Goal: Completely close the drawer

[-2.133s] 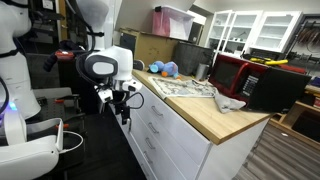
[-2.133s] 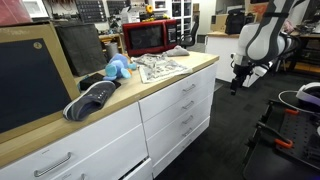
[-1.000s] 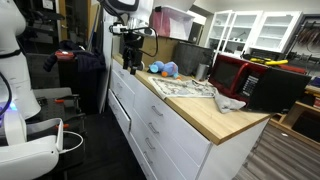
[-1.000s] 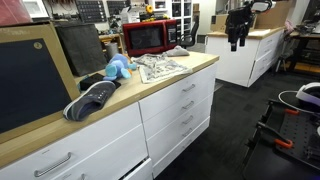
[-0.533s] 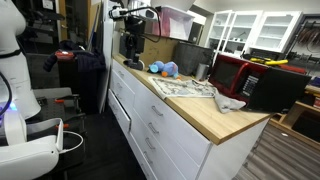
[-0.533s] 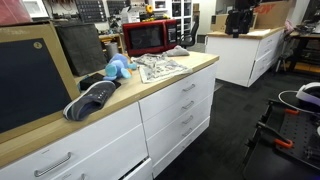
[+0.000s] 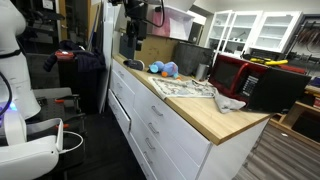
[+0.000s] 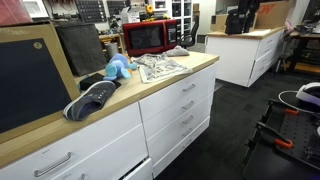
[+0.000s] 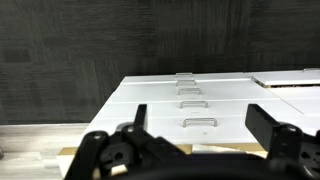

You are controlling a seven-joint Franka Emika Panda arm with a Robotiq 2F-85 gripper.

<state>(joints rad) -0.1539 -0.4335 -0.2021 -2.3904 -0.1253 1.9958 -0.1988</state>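
Observation:
The white cabinet under a wooden counter (image 7: 215, 115) shows in both exterior views. Its shallow top drawer (image 8: 187, 88) sits flush with the fronts below it, and no pale inside shows. In the wrist view the same stack of white fronts with metal handles (image 9: 198, 122) lies below me, but one front at the upper right sticks out. My gripper (image 7: 131, 45) hangs high over the aisle in front of the drawer fronts, well clear of the drawers. Its fingers (image 9: 200, 125) are wide apart and hold nothing. I can pick it out in the exterior view that looks along the drawer fronts.
On the counter lie a blue plush toy (image 7: 165, 68), newspaper (image 7: 185, 88), a grey cloth (image 7: 228, 102), a red microwave (image 7: 240, 75) and a grey shoe (image 8: 90, 100). A white robot body (image 7: 15, 90) stands across the dark aisle floor (image 7: 100, 140).
My arm has risen from in front of the drawer fronts to high above the same spot and keeps climbing. The drawers have not moved.

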